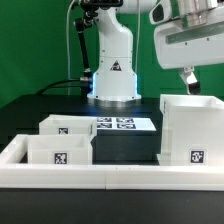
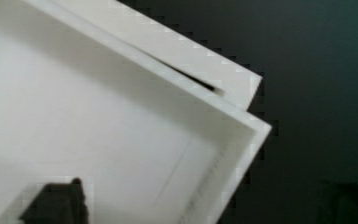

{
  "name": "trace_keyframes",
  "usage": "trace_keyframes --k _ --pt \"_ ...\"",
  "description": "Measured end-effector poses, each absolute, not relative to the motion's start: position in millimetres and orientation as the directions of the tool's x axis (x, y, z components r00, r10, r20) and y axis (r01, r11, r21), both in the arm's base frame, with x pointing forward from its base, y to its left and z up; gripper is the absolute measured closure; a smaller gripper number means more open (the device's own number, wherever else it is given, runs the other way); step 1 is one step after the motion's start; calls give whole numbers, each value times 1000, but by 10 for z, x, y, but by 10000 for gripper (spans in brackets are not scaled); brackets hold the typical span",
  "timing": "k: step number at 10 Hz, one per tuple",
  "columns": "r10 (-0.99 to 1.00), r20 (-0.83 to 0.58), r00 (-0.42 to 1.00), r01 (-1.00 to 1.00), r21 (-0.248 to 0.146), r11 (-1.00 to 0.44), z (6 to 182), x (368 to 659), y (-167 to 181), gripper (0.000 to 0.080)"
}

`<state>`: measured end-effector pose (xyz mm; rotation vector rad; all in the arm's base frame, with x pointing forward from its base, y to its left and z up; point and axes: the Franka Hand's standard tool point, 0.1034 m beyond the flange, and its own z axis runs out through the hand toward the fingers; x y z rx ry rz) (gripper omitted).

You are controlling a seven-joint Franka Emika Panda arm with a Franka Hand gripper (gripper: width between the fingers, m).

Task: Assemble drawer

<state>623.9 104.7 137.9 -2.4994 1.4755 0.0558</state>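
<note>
Black fingers (image 2: 55,200), spread and empty, hover above the white plastic cube-like shell (image 1: 190,130) at the surface's (image 1: 125,148) edge, the exterior view's right.

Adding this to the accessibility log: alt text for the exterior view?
A robot arm's gripper hangs above a big white cube-like shell at the exterior view's right, on a black table. A rear tray and a front tray, both small and open-topped, sit at the left, the marker board between, a long low white rail in front.
</note>
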Motion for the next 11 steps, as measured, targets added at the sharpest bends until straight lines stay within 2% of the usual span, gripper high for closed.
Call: trace_keyframes --k 2,4,8,10,11 --pt "-612 -140 778 -628 -166 -761 1393 6151 924 151" --pt "-431 -104 896 -444 -191 -876 1409 6147 730 151" --pt "-159 -50 986 -166 -213 -963 1412 6144 618 151" --pt "106 7 994 105 -211 -972 1415 6068 367 151" --pt "110 9 994 109 -207 -972 1389 5960 195 151"
